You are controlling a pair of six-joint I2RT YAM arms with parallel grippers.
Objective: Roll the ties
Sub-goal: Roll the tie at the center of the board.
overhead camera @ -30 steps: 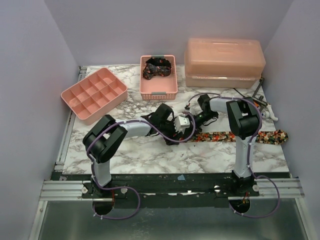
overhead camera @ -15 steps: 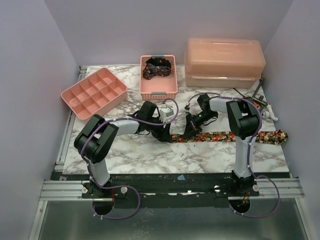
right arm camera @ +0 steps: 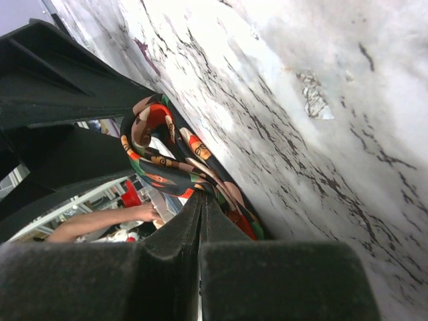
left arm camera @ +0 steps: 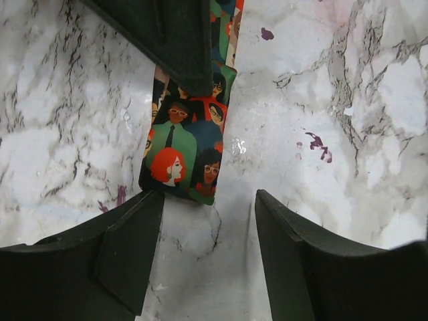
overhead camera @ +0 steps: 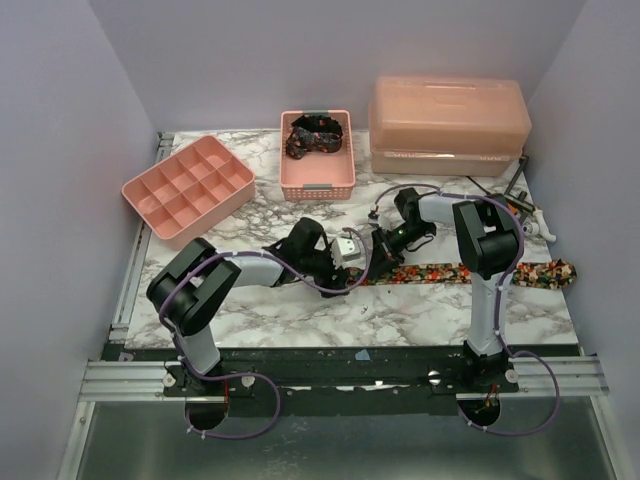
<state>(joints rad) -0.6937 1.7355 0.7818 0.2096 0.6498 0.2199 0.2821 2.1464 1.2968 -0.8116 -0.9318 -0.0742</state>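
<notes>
**One tie pinned flat, the other waiting in the basket**

A printed tie (overhead camera: 445, 270) lies flat on the marble table (overhead camera: 280, 310), running from the middle out toward 3 o'clock, where its broad end nears the table's edge. The right end effector (right arm camera: 202, 197) is pressed together, pushing down on the tie near its narrow end, and the fabric curls up at the fingertips. The left end effector (left arm camera: 208, 200) hovers just above that narrow end with its fingers spread, one on either side of the tip. A second tie (overhead camera: 315, 135) sits bunched in a pink basket (overhead camera: 317, 185) at 12 o'clock. A divided tray (overhead camera: 187, 188) rests at 10 o'clock and a lidded box (overhead camera: 448, 125) at 1 o'clock.
</notes>
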